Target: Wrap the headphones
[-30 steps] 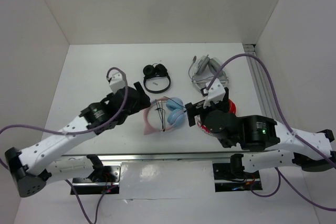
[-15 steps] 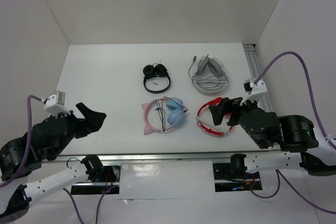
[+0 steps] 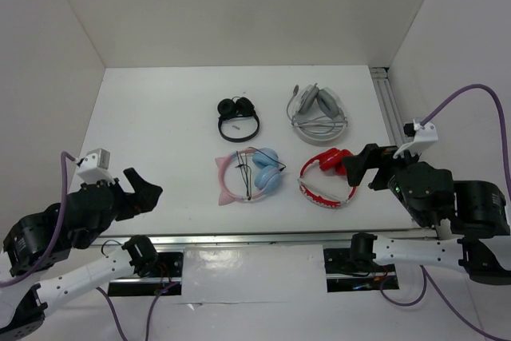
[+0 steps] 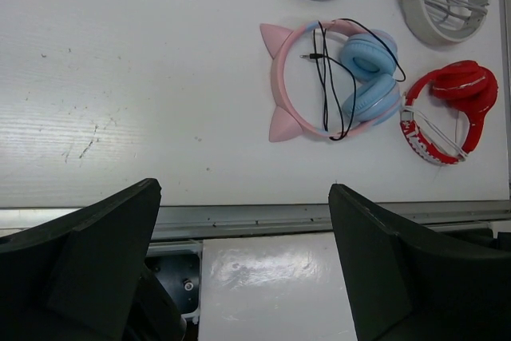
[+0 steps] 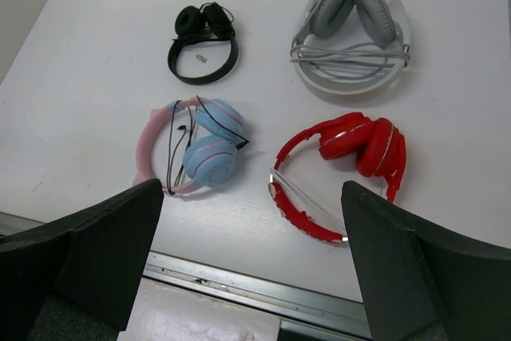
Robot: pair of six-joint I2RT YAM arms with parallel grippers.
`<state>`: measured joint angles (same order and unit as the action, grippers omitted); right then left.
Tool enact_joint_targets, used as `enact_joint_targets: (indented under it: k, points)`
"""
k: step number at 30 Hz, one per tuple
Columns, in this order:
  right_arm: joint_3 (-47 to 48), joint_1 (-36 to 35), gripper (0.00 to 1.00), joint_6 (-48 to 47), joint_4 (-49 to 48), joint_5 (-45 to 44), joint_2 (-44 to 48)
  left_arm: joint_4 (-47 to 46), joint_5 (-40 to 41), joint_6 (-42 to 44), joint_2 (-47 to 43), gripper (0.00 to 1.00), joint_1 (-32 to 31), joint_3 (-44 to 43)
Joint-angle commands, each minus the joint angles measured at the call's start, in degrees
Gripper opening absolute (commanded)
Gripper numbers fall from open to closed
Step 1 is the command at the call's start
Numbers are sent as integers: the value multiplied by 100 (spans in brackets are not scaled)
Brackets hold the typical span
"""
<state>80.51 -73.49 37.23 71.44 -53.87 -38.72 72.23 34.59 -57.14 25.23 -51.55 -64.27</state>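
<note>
— From above: a second ago we had both arms crowded over the headphones (image 3: 249,175). Now the left gripper (image 3: 142,189) sits back at the near-left edge of the table (image 3: 160,117) and the right gripper (image 3: 362,167) has pulled off to the right, beside the red pair (image 3: 327,177). The pink-and-blue set lies alone at centre front, nothing touching it.

— Left wrist view: we look down between fingers (image 4: 88,269) spread wide and holding nothing. The headphones (image 4: 335,77) lie flat, their black cable (image 4: 323,89) gathered in loops across the headband and the ear cups, its plug inside the band.

— Right wrist view: the same story. Our fingers (image 5: 88,253) stand far apart and empty, and the headphones (image 5: 196,153) rest left of the red pair, the cable bunched mostly beside the cups.

— So both arms have let go and retreated. We judge the wrap is done or close to it, though the loops look loose.
</note>
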Motion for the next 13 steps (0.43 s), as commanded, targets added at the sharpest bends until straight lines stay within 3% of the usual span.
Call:
enact_joint_targets:
  k: [1, 13]
  points:
    - [176, 54, 100, -23, 274, 8, 57, -112, -5, 72, -1, 100, -22, 19]
    - [123, 54, 100, 30, 327, 8, 216, -112, 48, 72, -54, 100, -22, 20]
